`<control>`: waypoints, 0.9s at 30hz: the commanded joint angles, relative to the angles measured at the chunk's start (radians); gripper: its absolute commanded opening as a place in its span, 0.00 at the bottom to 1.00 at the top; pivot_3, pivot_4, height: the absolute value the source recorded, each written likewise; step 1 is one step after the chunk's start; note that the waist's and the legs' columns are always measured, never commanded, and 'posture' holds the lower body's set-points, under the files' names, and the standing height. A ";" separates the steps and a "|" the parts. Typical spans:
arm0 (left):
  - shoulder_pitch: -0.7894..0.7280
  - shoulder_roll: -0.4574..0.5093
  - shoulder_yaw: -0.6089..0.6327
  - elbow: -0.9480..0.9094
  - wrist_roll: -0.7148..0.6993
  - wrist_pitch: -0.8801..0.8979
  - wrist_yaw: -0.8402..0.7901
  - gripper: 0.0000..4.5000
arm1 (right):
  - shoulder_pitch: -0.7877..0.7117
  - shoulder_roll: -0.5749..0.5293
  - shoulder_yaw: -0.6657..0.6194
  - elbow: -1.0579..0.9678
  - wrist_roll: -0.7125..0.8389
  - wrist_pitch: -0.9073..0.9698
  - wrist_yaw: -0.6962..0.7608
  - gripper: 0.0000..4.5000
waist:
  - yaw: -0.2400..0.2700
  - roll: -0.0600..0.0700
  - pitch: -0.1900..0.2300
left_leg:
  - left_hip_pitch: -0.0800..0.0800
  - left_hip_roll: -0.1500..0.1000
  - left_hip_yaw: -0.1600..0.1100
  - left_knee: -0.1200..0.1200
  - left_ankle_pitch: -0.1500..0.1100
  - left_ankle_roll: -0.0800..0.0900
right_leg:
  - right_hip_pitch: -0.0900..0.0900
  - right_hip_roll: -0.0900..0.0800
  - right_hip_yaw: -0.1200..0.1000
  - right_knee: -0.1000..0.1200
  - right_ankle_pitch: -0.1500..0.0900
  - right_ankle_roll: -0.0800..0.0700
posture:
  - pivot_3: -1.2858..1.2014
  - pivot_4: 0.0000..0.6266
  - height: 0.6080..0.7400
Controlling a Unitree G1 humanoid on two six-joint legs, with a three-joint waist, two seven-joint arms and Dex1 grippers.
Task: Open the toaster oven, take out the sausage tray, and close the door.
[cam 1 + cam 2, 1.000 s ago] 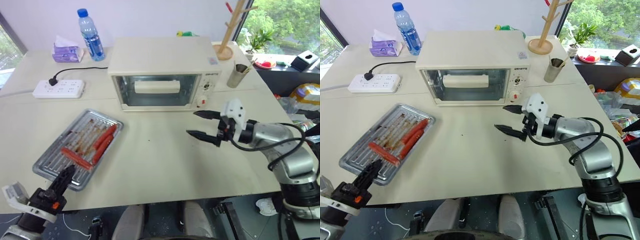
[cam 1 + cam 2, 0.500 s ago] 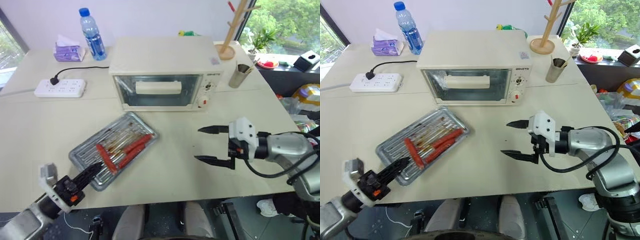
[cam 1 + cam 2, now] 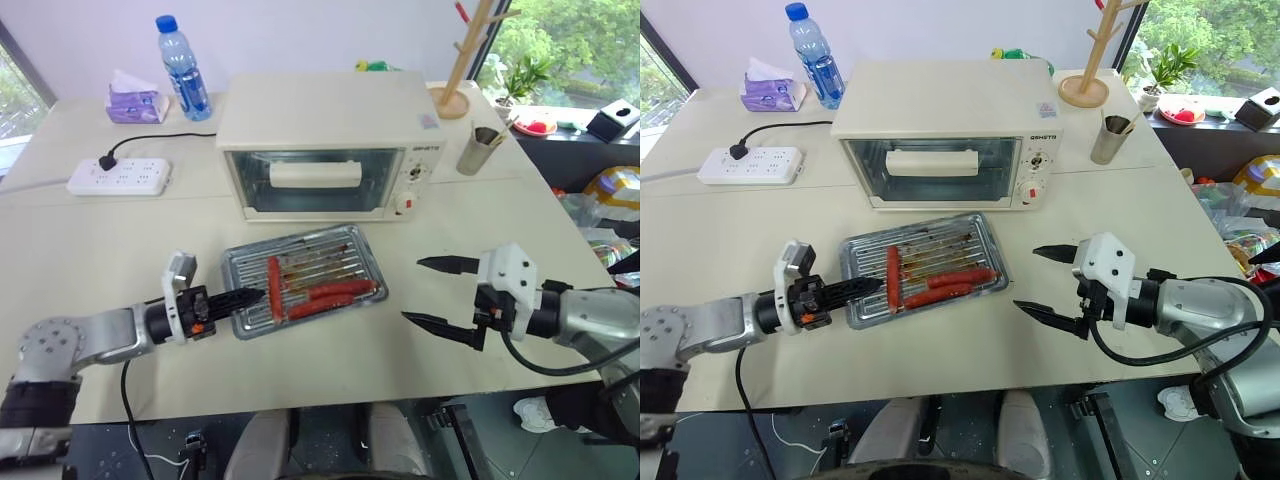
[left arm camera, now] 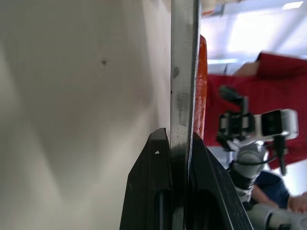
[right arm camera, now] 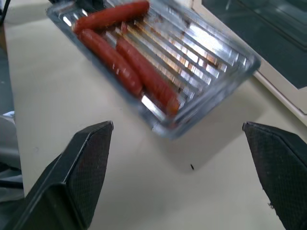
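Left eye view: sausage tray (image 3: 305, 280) lies on the table (image 3: 90, 240), at 6 o'clock of the toaster oven (image 3: 330, 145); door (image 3: 312, 182) shut. Left gripper (image 3: 245, 298) pinches the tray's 9 o'clock rim. Right gripper (image 3: 442, 296), at 3 o'clock of the tray, fingers spread, empty.

Left wrist view: fingers (image 4: 152, 187) clamp the rim edge-on.

Right wrist view: fingers (image 5: 81, 167) wide apart, tray beyond them.

We see the sausage tray (image 3: 303, 279) just before the closed door (image 3: 315, 181), blocking the approach at centre frame; bare surface (image 3: 80, 250) stays open at left and lower right.
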 commanded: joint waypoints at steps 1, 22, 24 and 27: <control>-0.073 -0.028 -0.024 0.036 0.093 0.047 -0.095 0.00 | 0.018 0.013 -0.039 -0.057 0.015 0.004 -0.041 0.99 | 0.000 0.000 0.000 | 0.000 0.000 0.000 0.000 0.000 0.000 | 0.000 0.000 0.000 0.000 0.000 0.000 | 0.52 0.24 0.99; -0.204 -0.159 0.008 0.177 0.538 0.079 -0.284 0.26 | 0.043 0.031 -0.015 -0.078 0.009 0.001 -0.115 1.00 | -0.001 0.001 -0.001 | 0.002 0.000 -0.001 0.001 0.001 -0.001 | 0.002 0.000 0.000 0.001 0.000 0.001 | 0.52 0.24 0.99; -0.202 -0.150 0.026 0.181 0.565 0.075 -0.294 0.48 | 0.039 0.032 -0.011 -0.076 0.009 0.000 -0.116 1.00 | -0.004 0.001 -0.001 | 0.002 0.000 -0.001 0.000 0.001 -0.001 | 0.002 0.000 0.000 0.001 0.000 0.001 | 0.52 0.24 0.99; -0.179 -0.113 0.052 0.161 0.603 0.075 -0.317 0.83 | 0.031 0.034 -0.005 -0.068 0.007 -0.002 -0.118 1.00 | -0.002 0.001 -0.001 | 0.002 0.000 -0.001 0.000 0.001 -0.001 | 0.001 0.000 0.000 0.001 0.000 0.001 | 0.52 0.24 0.99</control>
